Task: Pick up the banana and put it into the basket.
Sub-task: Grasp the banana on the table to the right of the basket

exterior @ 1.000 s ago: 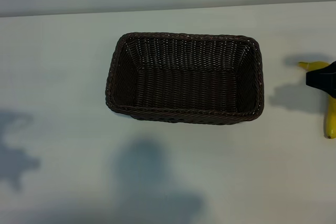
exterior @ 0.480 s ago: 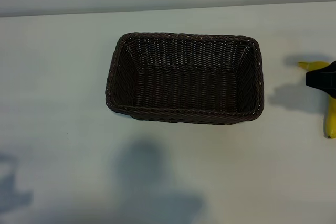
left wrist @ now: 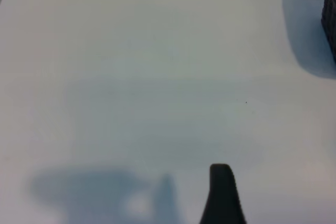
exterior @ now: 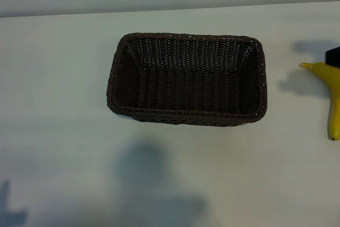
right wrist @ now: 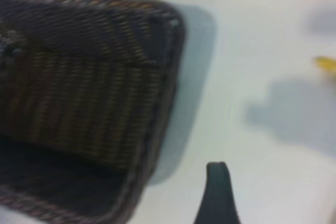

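The dark-brown woven basket [exterior: 186,78] stands empty in the middle of the white table; its corner fills much of the right wrist view [right wrist: 89,93]. The yellow banana [exterior: 334,99] lies on the table at the far right edge of the exterior view, stem tip towards the basket. Only a black bit of my right gripper [exterior: 334,56] shows there, just beyond the banana's stem end and apart from it. One of its fingers [right wrist: 218,195] shows over bare table, holding nothing. My left gripper [left wrist: 170,216] hovers over bare table, with one finger [left wrist: 221,195] in view and nothing in it.
The table's far edge [exterior: 170,10] runs along the top of the exterior view. Arm shadows fall on the table in front of the basket [exterior: 154,184] and beside the banana [exterior: 300,84]. A sliver of the basket [left wrist: 331,19] shows in the left wrist view.
My right gripper has come off the middle of the banana and moved towards the table's far side, leaving the banana uncovered. The left arm's shadow has slid out at the lower left.
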